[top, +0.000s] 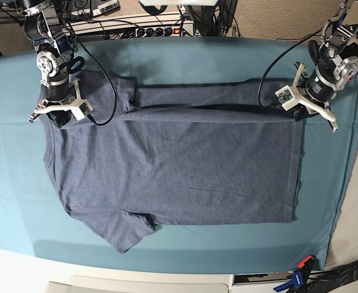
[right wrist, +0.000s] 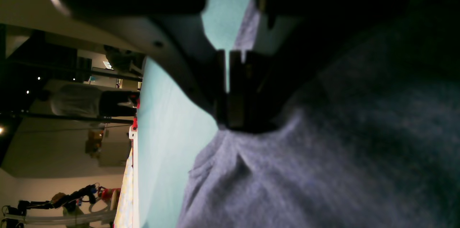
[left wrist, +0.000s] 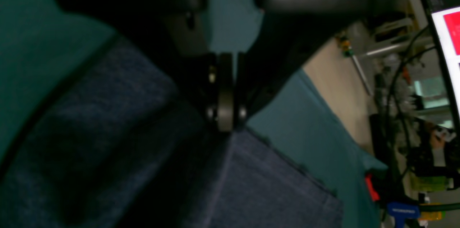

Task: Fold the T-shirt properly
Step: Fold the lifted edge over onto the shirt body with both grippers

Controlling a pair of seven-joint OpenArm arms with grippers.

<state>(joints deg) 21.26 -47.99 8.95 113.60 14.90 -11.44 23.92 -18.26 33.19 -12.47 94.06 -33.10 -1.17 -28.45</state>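
The T-shirt [top: 173, 171] is spread flat on the table cloth [top: 14, 201], lengthwise across the base view, collar end at that view's left, hem at its right. The far long edge is folded over toward the middle. One sleeve [top: 127, 232] is laid out at the near left. The right gripper [top: 58, 116] is set on the far-left shoulder corner, the left gripper [top: 301, 113] on the far-right hem corner. A power strip [top: 148, 29] is placed behind the table.
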